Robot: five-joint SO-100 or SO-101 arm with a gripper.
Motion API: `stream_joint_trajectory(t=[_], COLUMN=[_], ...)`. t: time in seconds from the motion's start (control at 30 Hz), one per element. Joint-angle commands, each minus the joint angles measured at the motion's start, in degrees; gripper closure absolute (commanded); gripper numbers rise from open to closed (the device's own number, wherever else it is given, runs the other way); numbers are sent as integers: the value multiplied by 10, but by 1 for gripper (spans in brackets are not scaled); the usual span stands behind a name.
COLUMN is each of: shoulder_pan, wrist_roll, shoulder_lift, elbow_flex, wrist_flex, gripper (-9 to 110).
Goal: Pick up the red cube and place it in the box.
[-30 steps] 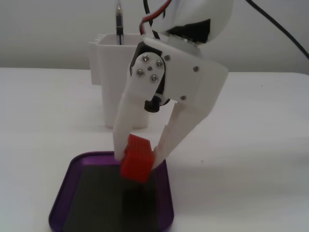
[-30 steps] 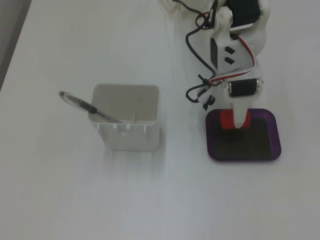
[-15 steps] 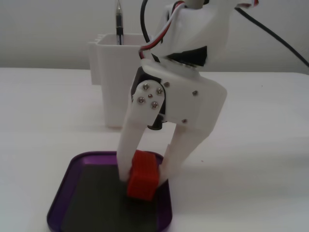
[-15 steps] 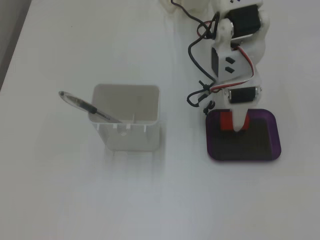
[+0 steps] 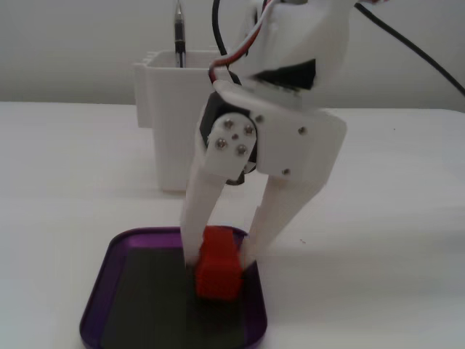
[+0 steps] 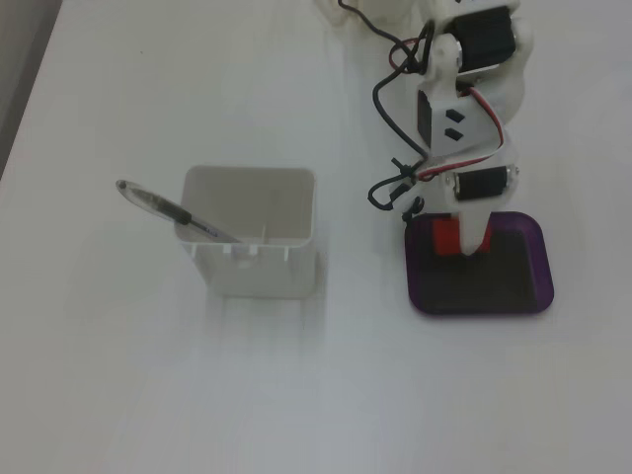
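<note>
White two-finger pincer (image 5: 219, 254) pointing down over the box (image 5: 102, 291), opening around the red cube (image 5: 218, 270). Cube between the two white fingers (image 5: 197, 211), its lower end at or just above the box's dark floor; contact with the floor cannot be told. Purple rim of the box wrapping around below the pincer, dark inner floor stretching toward the camera in a fixed view. Behind the pincer, a tall white container (image 5: 166, 123) with a pen (image 5: 179, 40) standing in it. From above in a fixed view, arm (image 6: 472, 109) reaching over the box (image 6: 538, 286), cube (image 6: 444, 235) showing red beside the fingers, container (image 6: 259, 267) well apart to the left, on a white table (image 6: 148, 395).
</note>
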State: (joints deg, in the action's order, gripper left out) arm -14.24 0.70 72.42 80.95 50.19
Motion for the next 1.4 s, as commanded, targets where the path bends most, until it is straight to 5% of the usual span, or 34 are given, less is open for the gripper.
stream_joint_trajectory(t=[0.0, 0.67, 1.07, 1.37], shoulder_pan=[2, 3, 57, 179], wrist_roll=[-4, -5, -74, -74], shoulder_lift=[79, 386, 682, 876], elbow_flex=[-11, 20, 324, 588], wrist_flex=[17, 219, 259, 148], gripper=[87, 85, 85, 85])
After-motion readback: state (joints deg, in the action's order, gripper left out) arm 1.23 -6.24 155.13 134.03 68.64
